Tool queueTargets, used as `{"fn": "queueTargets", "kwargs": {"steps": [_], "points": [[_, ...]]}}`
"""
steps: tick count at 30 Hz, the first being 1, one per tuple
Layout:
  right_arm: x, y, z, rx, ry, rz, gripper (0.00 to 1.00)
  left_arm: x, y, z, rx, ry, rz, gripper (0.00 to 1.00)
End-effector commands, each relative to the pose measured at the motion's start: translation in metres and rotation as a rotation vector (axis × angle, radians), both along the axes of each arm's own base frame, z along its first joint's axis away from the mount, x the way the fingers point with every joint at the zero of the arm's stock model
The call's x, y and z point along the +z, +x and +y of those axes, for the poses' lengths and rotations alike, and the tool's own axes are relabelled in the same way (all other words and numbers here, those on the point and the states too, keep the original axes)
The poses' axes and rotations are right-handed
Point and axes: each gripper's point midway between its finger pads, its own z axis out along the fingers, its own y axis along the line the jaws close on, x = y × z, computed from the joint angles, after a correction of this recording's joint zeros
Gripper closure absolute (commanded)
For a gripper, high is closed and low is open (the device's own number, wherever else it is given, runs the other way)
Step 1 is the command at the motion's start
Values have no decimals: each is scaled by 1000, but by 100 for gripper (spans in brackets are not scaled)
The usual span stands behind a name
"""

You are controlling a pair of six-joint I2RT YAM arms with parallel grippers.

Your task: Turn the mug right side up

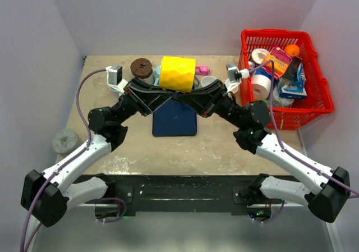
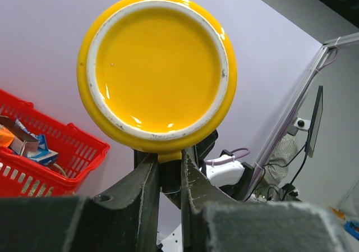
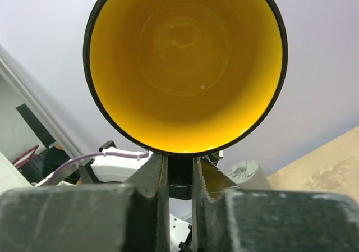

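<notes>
A yellow mug (image 1: 178, 74) with a wavy outside is held on its side in the air above the table's middle, its mouth to the right. My left gripper (image 1: 170, 94) is shut on the handle under the mug from the left. The left wrist view shows the mug's white-ringed base (image 2: 157, 67) above my gripper (image 2: 170, 170). My right gripper (image 1: 186, 95) is shut on the same handle from the right. The right wrist view looks into the mug's yellow inside (image 3: 185, 61) above my gripper (image 3: 180, 170). The handle itself is mostly hidden between the fingers.
A dark blue mat (image 1: 175, 122) lies under the mug. A brown round object (image 1: 141, 68), a pink item (image 1: 202, 70) and white cups (image 1: 208, 82) stand behind. A red basket (image 1: 317, 103) of assorted items is at the right. A grey roll (image 1: 65, 141) lies left of the table.
</notes>
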Motion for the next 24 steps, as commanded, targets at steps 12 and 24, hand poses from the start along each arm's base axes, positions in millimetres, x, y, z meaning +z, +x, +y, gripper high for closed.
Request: {"fn": "queueTargets", "kwargs": {"steps": [12,24], "points": [[33,1,-22,-126,35,-44,100,16,-15,0,17,19,-119,30],[40,24,-56,-377,-82,27,100,-39,42,1,322,356,27,1]]}}
